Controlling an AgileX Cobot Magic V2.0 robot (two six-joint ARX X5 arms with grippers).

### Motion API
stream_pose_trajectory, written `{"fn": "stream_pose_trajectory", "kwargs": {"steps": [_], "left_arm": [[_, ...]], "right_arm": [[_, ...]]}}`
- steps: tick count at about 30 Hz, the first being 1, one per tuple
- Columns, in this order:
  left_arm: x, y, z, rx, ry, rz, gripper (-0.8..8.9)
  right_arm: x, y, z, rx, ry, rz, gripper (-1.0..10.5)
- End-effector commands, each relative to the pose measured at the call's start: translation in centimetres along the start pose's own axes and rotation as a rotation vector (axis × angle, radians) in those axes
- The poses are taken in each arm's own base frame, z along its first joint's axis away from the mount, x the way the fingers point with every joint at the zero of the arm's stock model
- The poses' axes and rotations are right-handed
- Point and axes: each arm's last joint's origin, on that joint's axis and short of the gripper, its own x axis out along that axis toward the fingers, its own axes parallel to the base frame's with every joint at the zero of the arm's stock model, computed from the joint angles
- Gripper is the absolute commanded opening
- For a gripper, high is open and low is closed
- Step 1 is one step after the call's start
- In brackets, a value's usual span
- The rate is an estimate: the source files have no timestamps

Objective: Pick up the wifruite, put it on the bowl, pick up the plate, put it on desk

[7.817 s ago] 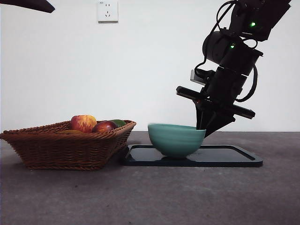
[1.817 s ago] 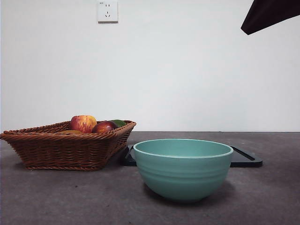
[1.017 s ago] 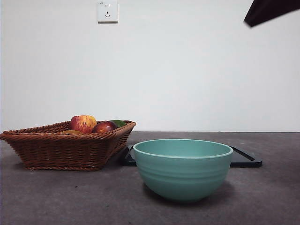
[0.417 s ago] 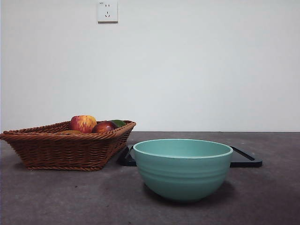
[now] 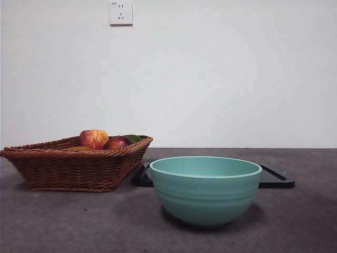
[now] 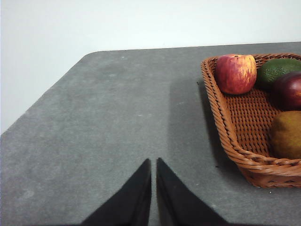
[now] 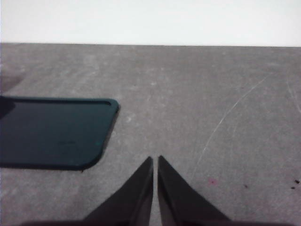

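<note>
while neither arm appears in the front view, each wrist view shows its own gripper held above the desk (image 5: 63, 221). left gripper (image 6: 154, 165): jaws together, nothing between them, near the basket (image 6: 221, 127) at the right of that frame. right gripper (image 7: 155, 162): jaws together, nothing held, with the black tray (image 7: 51, 132) at left centre of its frame. the bowl (image 5: 205, 190) stands on the desk at lower centre of the front view, in front of the tray. a yellow-brown fruit lies in the basket beside an apple (image 6: 236, 73), a green fruit (image 6: 277, 69) and a dark red fruit (image 6: 289, 89), possibly a second apple.
</note>
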Motion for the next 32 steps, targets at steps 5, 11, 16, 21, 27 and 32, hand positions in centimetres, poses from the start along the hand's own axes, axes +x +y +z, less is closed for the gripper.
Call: {"fn": "stream_pose_trajectory", "kwargs": {"steps": [5, 11, 16, 21, 27, 32], "left_arm": [[0.19, -0.03, -0.71, 0.002, 0.025, 0.001, 0.16], [0.19, -0.03, -0.71, 0.002, 0.025, 0.001, 0.16], [0.19, -0.03, -0.71, 0.002, 0.025, 0.001, 0.16], [0.19, -0.03, -0.71, 0.002, 0.025, 0.001, 0.16], [0.19, -0.03, -0.71, 0.002, 0.025, 0.001, 0.16], [0.19, -0.03, -0.71, 0.002, 0.025, 0.001, 0.16]], "right_arm": [[0.05, -0.02, -0.06, 0.015, -0.008, 0.000, 0.1], [0.04, -0.02, -0.02, 0.015, -0.010, 0.000, 0.1], [0.04, -0.02, -0.02, 0.015, -0.011, 0.000, 0.1], [0.04, -0.01, -0.02, 0.015, -0.011, 0.000, 0.1], [0.04, -0.02, -0.02, 0.015, -0.011, 0.000, 0.1], [0.04, -0.01, -0.02, 0.015, -0.011, 0.000, 0.1]]}}
